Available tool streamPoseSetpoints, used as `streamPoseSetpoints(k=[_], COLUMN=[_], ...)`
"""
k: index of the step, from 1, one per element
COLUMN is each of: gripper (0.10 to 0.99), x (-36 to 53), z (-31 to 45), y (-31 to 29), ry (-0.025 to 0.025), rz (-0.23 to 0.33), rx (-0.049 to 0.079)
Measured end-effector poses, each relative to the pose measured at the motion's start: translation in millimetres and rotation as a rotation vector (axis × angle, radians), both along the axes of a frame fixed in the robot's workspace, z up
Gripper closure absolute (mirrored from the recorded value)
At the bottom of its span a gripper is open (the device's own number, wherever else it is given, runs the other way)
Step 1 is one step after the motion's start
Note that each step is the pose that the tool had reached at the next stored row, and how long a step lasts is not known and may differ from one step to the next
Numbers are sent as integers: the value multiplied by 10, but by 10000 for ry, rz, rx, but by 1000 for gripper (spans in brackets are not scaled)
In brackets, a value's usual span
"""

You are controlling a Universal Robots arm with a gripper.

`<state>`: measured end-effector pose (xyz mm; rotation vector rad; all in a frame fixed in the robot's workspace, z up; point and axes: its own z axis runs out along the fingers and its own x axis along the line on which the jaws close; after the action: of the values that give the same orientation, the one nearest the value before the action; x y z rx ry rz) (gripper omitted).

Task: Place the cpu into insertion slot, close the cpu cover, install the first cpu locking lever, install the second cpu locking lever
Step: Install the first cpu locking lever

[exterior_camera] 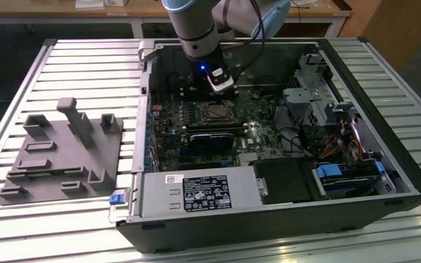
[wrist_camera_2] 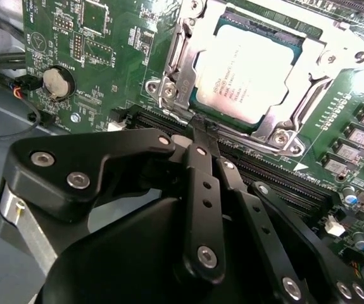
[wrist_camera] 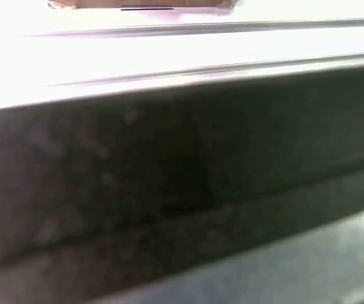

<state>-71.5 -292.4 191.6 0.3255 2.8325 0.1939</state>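
Support: a slatted metal table (exterior_camera: 86, 66) is carrying everything, its ribs running across the exterior view.
Toward the exterior view's right: an open computer case (exterior_camera: 284, 219) is lying on its side directly on the slats.
Toward the exterior view's left: a grey fixture tray (exterior_camera: 61, 159) with upright blocks is sitting flat on the slats, beside the case.

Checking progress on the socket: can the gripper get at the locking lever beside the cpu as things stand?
Probably yes. In the second wrist view the gripper, fingers together, sits right at the cpu cover's edge over the seated cpu, and nothing lies between them.
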Motion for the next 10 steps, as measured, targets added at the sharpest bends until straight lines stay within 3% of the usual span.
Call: streamPoseSetpoints(k=[10], gripper=[980], x=[0], z=[165], y=[0], ry=[2], rz=[0], rx=[-5])
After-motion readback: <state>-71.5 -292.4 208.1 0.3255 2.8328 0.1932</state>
